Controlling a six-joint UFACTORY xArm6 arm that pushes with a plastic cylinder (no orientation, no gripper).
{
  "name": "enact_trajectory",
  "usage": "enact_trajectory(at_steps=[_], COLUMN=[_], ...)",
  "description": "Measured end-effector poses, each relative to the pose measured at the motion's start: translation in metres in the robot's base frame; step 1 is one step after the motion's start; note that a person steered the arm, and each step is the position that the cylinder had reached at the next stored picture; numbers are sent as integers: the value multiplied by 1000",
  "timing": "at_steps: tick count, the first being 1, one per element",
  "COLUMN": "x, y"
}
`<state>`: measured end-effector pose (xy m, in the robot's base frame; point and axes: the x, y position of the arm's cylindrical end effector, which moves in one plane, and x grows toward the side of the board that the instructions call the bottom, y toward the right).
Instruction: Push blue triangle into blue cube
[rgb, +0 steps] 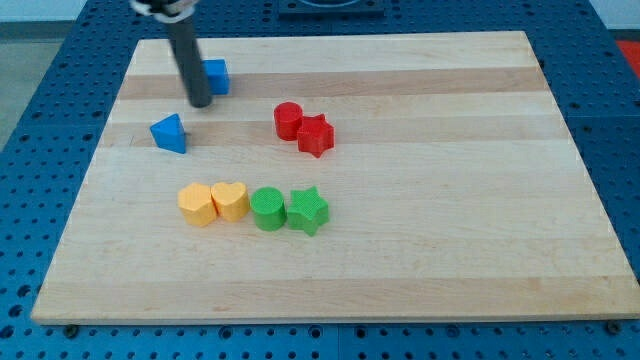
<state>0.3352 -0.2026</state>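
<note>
The wooden worktop (400, 270) fills most of the view, and the arm reaches in from the view's top left as a dark rod with no jaws on it at all, so there is nothing to open, close or grip with. My tip (200, 103) rests on the wood between the two blue pieces: the blue cube (216, 76) sits just beside the rod on the view's right and a little higher, partly hidden behind it, while the blue triangle (170, 133) lies near the tip, lower and to the view's left. So the tip stands on the wrong side; I judge it must go round below and left of the triangle, then push up and right. The triangle is a small solid wedge, apex upward, apart from both tip and cube.
</note>
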Motion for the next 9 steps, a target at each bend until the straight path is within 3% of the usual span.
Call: enact_trajectory(at_steps=[1, 2, 3, 5, 6, 8, 9], x=[35, 73, 78, 19, 15, 62, 44], y=[-58, -73, -49, -6, -10, -22, 5])
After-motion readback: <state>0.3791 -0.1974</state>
